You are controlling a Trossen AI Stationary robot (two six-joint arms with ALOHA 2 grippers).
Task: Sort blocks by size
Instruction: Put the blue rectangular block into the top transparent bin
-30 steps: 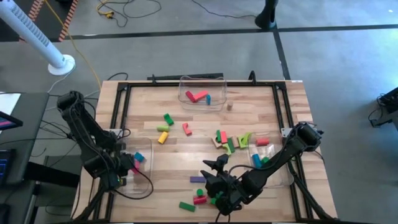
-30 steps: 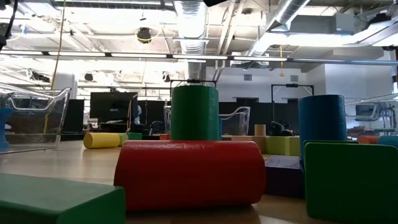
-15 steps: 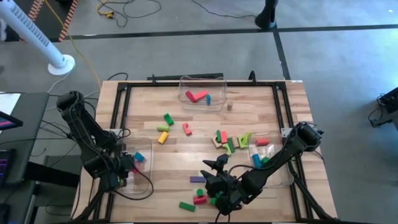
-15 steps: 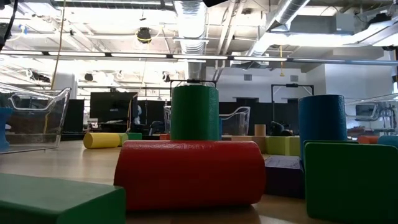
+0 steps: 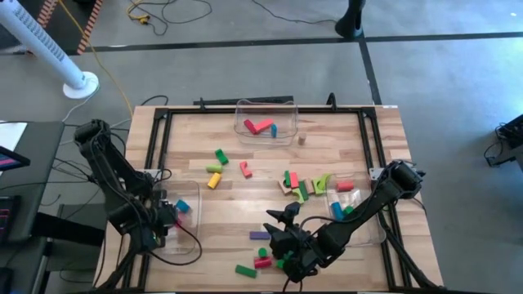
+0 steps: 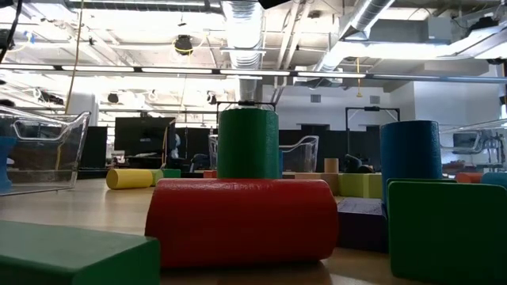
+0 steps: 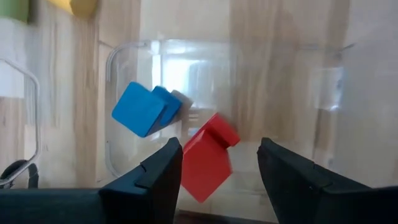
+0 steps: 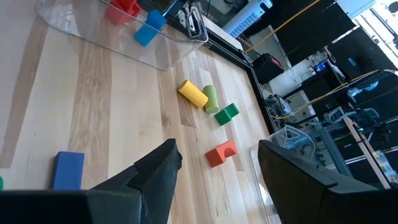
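Note:
The blocks lie scattered on the wooden table (image 5: pixel 270 192): a cluster right of centre (image 5: pixel 301 185), some left of centre (image 5: pixel 216 167), some near the front (image 5: pixel 261 260). My left gripper (image 7: pixel 221 165) hangs open over the clear left bin (image 5: pixel 186 237), fingers pointing down. A red block (image 7: pixel 208 158) lies below, between the fingers, beside a blue block (image 7: pixel 146 111) on the bin floor. My right gripper (image 8: pixel 217 165) stands open and empty near the front centre (image 5: pixel 282 219), above the table.
A far bin (image 5: pixel 265 131) holds red and blue blocks, and a right bin (image 5: pixel 357 214) holds several. A red cylinder (image 6: pixel 242 218), green cylinder (image 6: pixel 248 142) and blue cylinder (image 6: pixel 410 158) are close to the front edge. A black frame (image 5: pixel 159 131) rims the table.

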